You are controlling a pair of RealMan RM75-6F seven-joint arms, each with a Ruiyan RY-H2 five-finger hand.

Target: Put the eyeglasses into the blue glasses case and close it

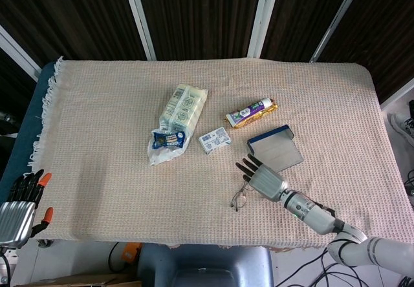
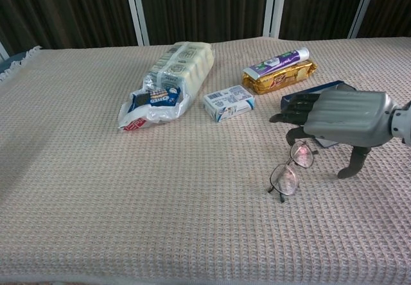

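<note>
Presently, item 1: thin wire-framed eyeglasses (image 2: 290, 167) are lying on the beige woven tablecloth (image 1: 103, 119) near its front edge, right of centre, long axis running diagonally from front-left to back-right. Item 2: the grey right hand (image 2: 334, 119) is hovering palm-down over their right end, fingers part-curled, thumb hanging down behind; whether it is touching the frame cannot be told. Item 3: the open blue glasses case (image 1: 275, 148) is sitting just beyond the hand, toward the back-right. Item 4: the left hand (image 1: 18, 203) is idling off the front-left corner, holding nothing, much farther away.
</note>
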